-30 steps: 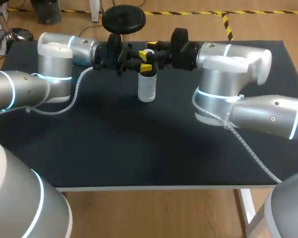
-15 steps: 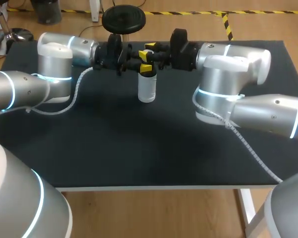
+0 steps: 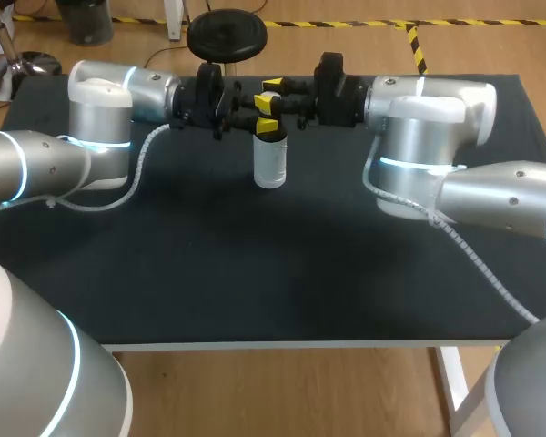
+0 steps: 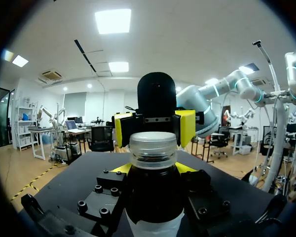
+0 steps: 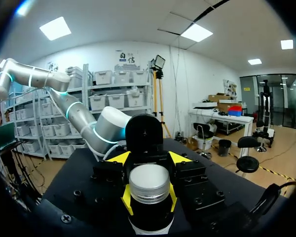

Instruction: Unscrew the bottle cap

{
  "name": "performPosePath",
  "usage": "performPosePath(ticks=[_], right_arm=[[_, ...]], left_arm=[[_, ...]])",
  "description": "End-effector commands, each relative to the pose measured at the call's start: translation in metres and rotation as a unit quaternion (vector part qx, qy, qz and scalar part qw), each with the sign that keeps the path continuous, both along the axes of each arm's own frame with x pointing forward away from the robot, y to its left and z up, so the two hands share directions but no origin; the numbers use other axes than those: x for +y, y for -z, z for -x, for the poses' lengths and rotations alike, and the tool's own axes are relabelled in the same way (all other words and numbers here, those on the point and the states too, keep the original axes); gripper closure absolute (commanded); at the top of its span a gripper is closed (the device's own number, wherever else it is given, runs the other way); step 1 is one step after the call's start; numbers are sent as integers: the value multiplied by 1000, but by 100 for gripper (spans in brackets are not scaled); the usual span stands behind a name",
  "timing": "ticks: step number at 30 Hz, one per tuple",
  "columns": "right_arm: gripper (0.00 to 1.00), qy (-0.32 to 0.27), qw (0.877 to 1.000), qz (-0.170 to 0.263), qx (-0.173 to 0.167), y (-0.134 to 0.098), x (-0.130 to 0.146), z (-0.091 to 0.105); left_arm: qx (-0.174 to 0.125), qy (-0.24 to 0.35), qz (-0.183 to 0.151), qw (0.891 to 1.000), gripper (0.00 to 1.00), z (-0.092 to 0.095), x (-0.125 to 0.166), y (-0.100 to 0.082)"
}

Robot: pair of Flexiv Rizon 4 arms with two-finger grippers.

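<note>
Head view: upright pale bottle, dark-necked, whitish cap on, clamped by left jaws, right jaws at the cap.

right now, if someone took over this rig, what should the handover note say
Left gripper: shut on the bottle just under the cap. The bottle stands upright on the table.
Right gripper: at the cap, facing the left one; whether it grips cannot be told.
Done: bottle braced, both arms in place.
Left: the cap sits on the bottle. It needs twisting off while the left holds.
</note>
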State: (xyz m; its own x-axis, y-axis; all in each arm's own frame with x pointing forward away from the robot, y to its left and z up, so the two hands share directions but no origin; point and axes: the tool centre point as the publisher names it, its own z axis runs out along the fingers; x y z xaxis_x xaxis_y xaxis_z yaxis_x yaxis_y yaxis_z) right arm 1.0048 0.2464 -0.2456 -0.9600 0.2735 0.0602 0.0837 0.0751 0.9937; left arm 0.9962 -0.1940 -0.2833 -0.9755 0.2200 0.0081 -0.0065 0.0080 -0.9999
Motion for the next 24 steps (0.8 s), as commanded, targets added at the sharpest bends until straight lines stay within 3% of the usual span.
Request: performPosePath(ticks=[1, 12, 16, 24], right_arm=[[100, -100, 995, -16, -4, 4, -8, -8], [100, -249, 968, -34, -12, 1, -1, -3], [100, -312, 949, -38, -2, 2, 3, -1], [100, -431, 900, -57, 23, 4, 6, 0]], left_arm=[[0, 0, -1, 1000, 100, -1, -2, -2], [0, 0, -1, 1000, 100, -1, -2, -2], [0, 0, -1, 1000, 100, -1, -2, -2], [0, 0, -1, 1000, 100, -1, -2, -2]])
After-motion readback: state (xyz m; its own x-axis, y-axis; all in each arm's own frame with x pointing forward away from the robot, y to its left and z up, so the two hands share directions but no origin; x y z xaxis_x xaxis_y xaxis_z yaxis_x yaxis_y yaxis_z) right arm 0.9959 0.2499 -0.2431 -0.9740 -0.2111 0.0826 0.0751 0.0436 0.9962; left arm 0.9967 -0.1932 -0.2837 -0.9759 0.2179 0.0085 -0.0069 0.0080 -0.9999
